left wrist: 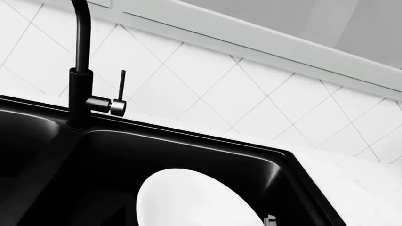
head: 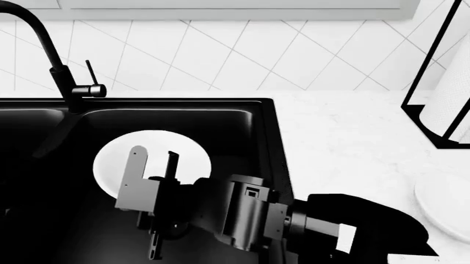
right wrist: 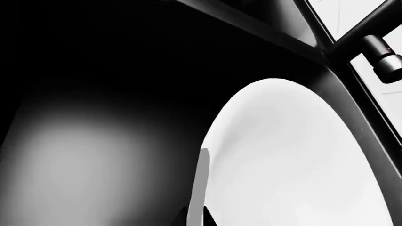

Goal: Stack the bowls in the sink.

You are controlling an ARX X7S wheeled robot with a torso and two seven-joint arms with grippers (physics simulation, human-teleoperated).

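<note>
A white bowl [head: 184, 151] is held tilted above the floor of the right basin of the black sink [head: 250, 126]. My right gripper [head: 155, 152] reaches in from the right and grips the bowl by its rim, with one grey and one black finger pointing toward the back wall. In the right wrist view one grey finger [right wrist: 199, 188] stands at the rim of the bowl [right wrist: 295, 160]. The bowl also shows in the left wrist view [left wrist: 188, 202]. A second white round shape [head: 448, 212], probably the other bowl, sits on the counter at the right edge. My left gripper is out of view.
The black gooseneck faucet [head: 70, 82] with a side lever stands at the back between the two basins, also in the left wrist view [left wrist: 80, 70]. A paper-towel roll in a black holder [head: 448, 104] stands on the white counter at the right. A tiled wall runs behind.
</note>
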